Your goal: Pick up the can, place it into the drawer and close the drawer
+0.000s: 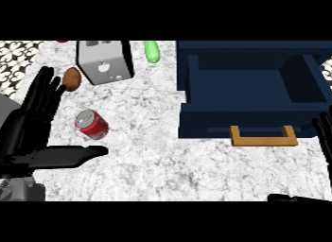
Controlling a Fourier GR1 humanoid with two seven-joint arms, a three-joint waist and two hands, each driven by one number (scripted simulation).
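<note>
The can (pixel 91 124) is red with a silver top and white lettering, and it stands upright on the marble counter (pixel 161 160). It is left of the counter's middle, just beside the left hand (pixel 25 127), which is open wide: the fingers stretch straight up toward 12 o'clock and the thumb sticks out toward 3 o'clock, under the can but not touching it. From the can, the drawer (pixel 256 101) is at 3 o'clock, well apart; it is dark blue, pulled open, with a wooden handle (pixel 264 137) on its front. The bare counter between them gives free room. At 12 o'clock from the can stands a grey toaster (pixel 104 61), and a brown potato (pixel 71 79) lies just beside the toaster's left side, near the fingertips of the left hand. A green cucumber (pixel 152 51) lies near the far edge at 1 o'clock. The right hand (pixel 330 137) shows at the right edge with fingers straight up, open, resting near the drawer's front corner.
</note>
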